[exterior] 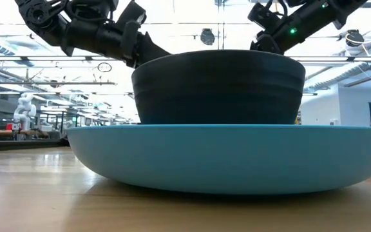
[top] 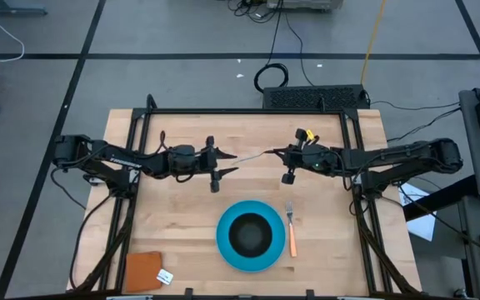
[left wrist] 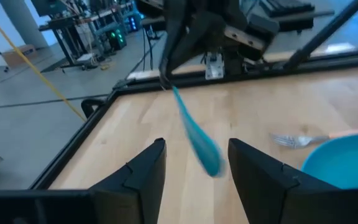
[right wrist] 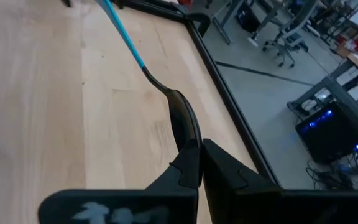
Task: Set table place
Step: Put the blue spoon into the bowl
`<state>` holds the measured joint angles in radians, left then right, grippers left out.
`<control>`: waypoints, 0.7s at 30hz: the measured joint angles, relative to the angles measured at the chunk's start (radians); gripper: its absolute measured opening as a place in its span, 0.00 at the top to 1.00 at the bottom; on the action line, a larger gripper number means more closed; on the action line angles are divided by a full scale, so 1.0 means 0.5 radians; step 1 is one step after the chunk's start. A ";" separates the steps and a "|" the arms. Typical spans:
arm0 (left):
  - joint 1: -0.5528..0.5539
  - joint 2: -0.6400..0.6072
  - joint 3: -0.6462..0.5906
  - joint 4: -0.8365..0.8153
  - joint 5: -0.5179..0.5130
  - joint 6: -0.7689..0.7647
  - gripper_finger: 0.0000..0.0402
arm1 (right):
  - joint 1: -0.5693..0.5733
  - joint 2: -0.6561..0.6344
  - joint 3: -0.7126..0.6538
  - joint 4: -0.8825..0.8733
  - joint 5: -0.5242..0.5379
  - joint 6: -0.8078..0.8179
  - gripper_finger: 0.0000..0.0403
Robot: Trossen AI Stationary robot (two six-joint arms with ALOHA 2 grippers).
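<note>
The spoon, with a teal handle and a dark bowl, hangs in the air above the table's middle, between my two arms. My right gripper is shut on its dark end. The teal handle reaches between the open fingers of my left gripper and I see no touch there. Near the front edge, the black bowl sits in the blue plate. The orange-handled fork lies flat on the table just right of the plate. My right gripper pinches the spoon's dark bowl between its two fingers. The fingers come roughly level from the table's right and lie along the spoon. The spoon is lifted clear of the table, and its teal handle points toward the left arm.
A small brown-orange square with a white tag lies at the front left corner. The black frame rail runs along the table's edges. In the low view the plate and bowl fill the foreground.
</note>
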<state>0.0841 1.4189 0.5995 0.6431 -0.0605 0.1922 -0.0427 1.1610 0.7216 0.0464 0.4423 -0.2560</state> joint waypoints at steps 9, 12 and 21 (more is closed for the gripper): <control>0.000 0.000 0.000 0.036 0.000 -0.041 0.55 | 0.056 0.000 0.000 0.067 0.004 -0.039 1.00; 0.001 0.000 0.000 0.040 0.000 -0.041 0.55 | 0.056 0.000 0.000 0.067 0.005 -0.038 1.00; 0.000 0.000 0.000 0.048 -0.001 -0.075 0.55 | 0.056 0.000 0.000 0.064 0.023 -0.041 1.00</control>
<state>0.0843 1.4189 0.5995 0.6672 -0.0608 0.1549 -0.0147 1.1610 0.7216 0.0784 0.4538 -0.2768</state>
